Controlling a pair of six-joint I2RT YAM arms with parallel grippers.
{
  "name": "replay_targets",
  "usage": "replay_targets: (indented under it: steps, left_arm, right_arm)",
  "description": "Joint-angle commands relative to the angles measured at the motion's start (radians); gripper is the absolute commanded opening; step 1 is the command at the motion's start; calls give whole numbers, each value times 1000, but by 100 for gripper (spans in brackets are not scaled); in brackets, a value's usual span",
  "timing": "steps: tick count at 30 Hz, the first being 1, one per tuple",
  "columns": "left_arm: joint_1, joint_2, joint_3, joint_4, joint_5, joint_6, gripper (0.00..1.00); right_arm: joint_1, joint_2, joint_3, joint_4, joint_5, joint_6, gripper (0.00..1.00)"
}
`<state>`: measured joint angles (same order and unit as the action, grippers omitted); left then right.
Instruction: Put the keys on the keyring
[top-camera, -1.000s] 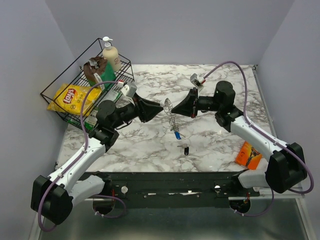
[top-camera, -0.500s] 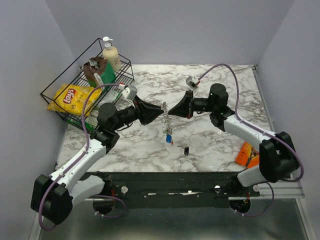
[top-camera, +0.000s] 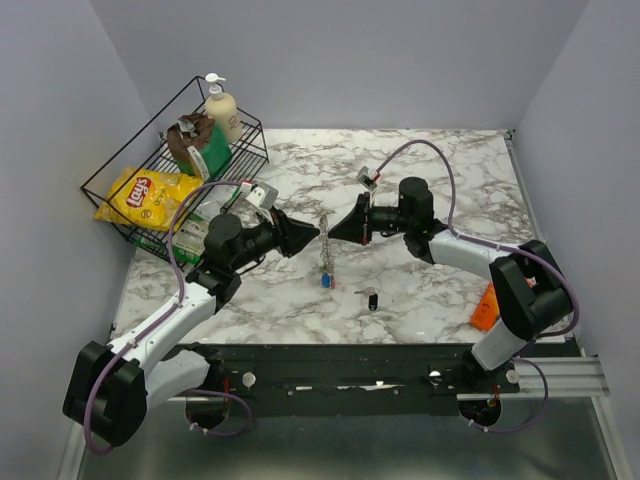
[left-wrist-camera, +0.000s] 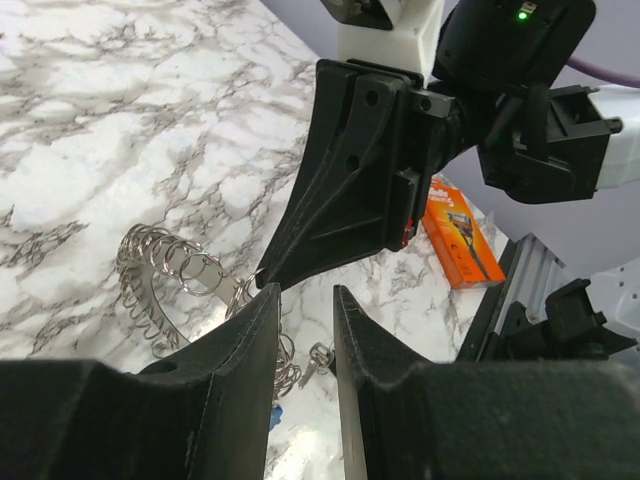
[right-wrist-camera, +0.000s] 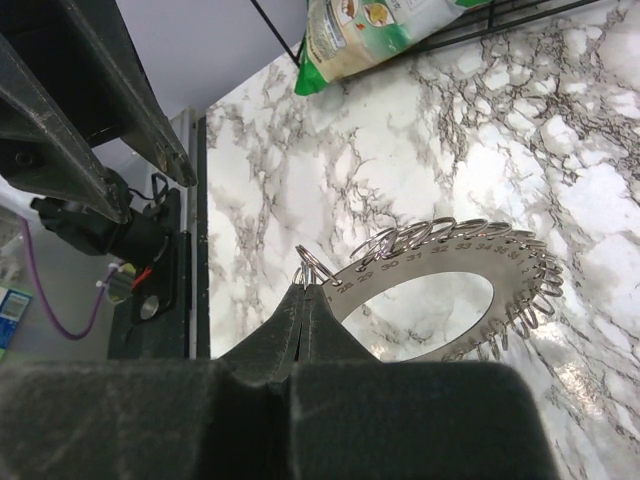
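Note:
The keyring (top-camera: 325, 248) is a flat silvery numbered hoop edged with many small split rings; it hangs over the table's middle. My right gripper (top-camera: 333, 232) is shut on one of its small split rings, seen clearly in the right wrist view (right-wrist-camera: 312, 287), where the hoop (right-wrist-camera: 450, 252) stretches to the right. A blue-headed key (top-camera: 327, 282) dangles from the hoop's low end. My left gripper (top-camera: 316, 232) is open, its tips just left of the hoop and facing the right gripper; in the left wrist view (left-wrist-camera: 305, 297) the hoop (left-wrist-camera: 150, 265) lies left of the fingers. A black-headed key (top-camera: 372, 299) lies on the table.
A wire basket (top-camera: 135, 134) at the far left holds a yellow chips bag (top-camera: 140, 195) and a soap bottle (top-camera: 222, 108). A flat orange pack (top-camera: 484, 308) lies at the near right, partly behind the right arm. The black rail runs along the near edge.
Both grippers have moved down and nearer. The keyring has gone with the right gripper and now hangs lower, the blue key swinging left. The black key has not moved.

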<state>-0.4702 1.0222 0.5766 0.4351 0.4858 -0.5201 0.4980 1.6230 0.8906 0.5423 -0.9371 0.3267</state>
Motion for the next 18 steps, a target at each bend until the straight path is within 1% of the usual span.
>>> replay_targets:
  steps: [1, 3, 8, 13, 18]
  left_arm:
    - [4, 30, -37, 36, -52, 22, 36]
    - [5, 45, -46, 57, -44, 17, 36]
    - [11, 110, -44, 97, -7, 2, 37]
    - [36, 154, -50, 195, 86, -32, 37]
    - [45, 157, -63, 238, 146, -34, 37]
  right_arm:
    - [27, 26, -51, 155, 73, -34, 1]
    - [31, 37, -87, 238, 75, -31, 1]
    - [36, 69, -113, 311, 77, 5, 1]
    - [37, 103, -139, 425, 73, 66, 1]
    - [36, 110, -139, 462, 70, 86, 1]
